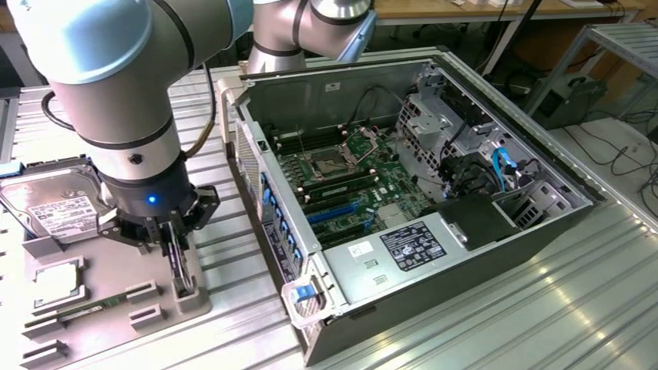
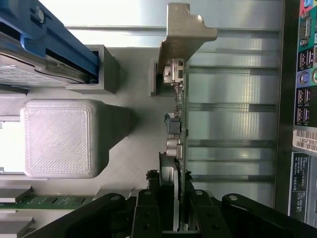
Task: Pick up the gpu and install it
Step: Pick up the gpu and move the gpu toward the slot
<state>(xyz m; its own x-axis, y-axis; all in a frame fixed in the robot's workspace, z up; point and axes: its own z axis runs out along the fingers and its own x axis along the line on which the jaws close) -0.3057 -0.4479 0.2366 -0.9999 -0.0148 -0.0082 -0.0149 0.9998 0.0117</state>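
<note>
- On the exterior view's left, the arm's gripper [image 1: 177, 256] is lowered onto a grey holder tray [image 1: 108, 258] that lies on the ribbed metal table [image 1: 514, 316].
- The gpu [image 1: 185, 271] stands on its edge in a slot of this tray, just beside the open computer case [image 1: 308, 85].
- In the wrist view the gripper [image 2: 173, 198] has one black finger on each side of the gpu [image 2: 179, 124], and both fingers [image 2: 151, 208] press against the card, so the claw is clenched on it.
- The card is upright and its lower edge is in the slot of the holder tray [image 2: 141, 148].
- The silver bracket [image 2: 185, 34] is at the end of the card far from the fingers.
- A hard drive with a white label [image 1: 57, 206] lies in the tray beyond the gripper, and a narrow green memory stick [image 1: 92, 310] lies in a lower slot of the same tray.
- The memory stick [image 2: 49, 201] shows also beside the gripper in the wrist view.
- Inside the case the green motherboard [image 1: 350, 173] is uncovered, with blue expansion slots [image 1: 331, 212] near the side that faces the tray.
- The rear ports of the case [image 2: 303, 74] are just beside the card on the ribbed table.
</note>
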